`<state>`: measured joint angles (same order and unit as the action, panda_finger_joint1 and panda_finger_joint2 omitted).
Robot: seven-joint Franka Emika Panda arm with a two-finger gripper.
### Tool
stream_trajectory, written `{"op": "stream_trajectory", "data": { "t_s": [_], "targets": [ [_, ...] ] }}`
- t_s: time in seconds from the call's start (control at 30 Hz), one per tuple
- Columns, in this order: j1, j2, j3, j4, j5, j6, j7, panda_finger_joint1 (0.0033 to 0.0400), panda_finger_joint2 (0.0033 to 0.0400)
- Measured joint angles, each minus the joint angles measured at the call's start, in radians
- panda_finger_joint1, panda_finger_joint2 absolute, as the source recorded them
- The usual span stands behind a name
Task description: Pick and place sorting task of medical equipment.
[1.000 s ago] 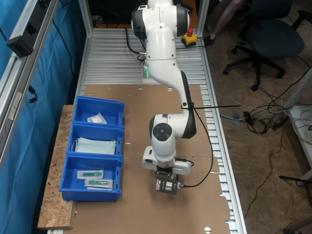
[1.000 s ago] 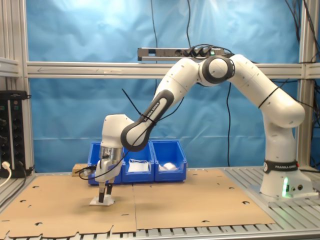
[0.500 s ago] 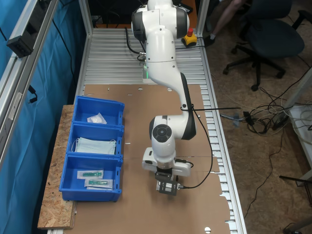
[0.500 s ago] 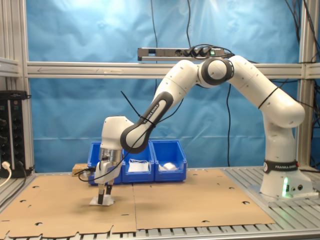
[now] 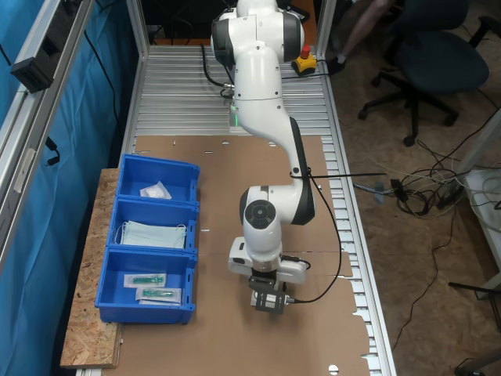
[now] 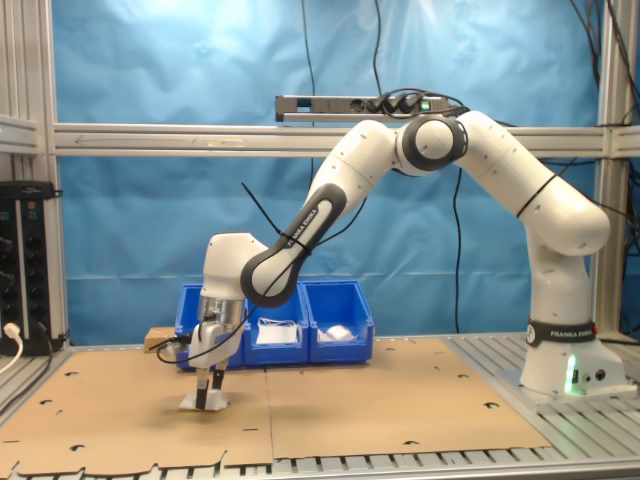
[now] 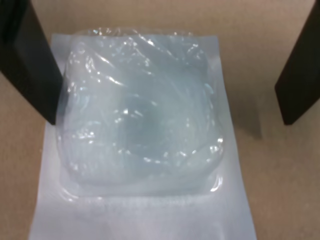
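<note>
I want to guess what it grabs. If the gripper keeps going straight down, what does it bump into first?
Most likely the wrapped white pad lying on the cardboard, right under the gripper. Its open fingers sit on either side of the pad, so they may reach the cardboard beside it.

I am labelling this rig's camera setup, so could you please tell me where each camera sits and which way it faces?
First exterior view: high above, looking down on the brown cardboard tabletop, blue three-compartment plastic bin and white arm.
Second exterior view: low at the table's side, facing the blue curtain; it shows the whole arm and the gripper.
Wrist view: looks down between black fingers onto the square white pad in clear wrapper.
Both exterior views share the bin.
</note>
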<state>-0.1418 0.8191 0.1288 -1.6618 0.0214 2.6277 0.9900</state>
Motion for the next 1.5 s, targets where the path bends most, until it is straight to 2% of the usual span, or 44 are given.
{"op": "stream_trajectory", "data": {
  "t_s": [0.7, 1.5],
  "targets": [
    [0.000, 0.000, 0.000, 0.000, 0.000, 0.000, 0.000, 0.0400, 0.0400],
    [-0.005, 0.000, 0.024, 0.000, 0.000, 0.011, 0.000, 0.0400, 0.0400]
  ]
}}
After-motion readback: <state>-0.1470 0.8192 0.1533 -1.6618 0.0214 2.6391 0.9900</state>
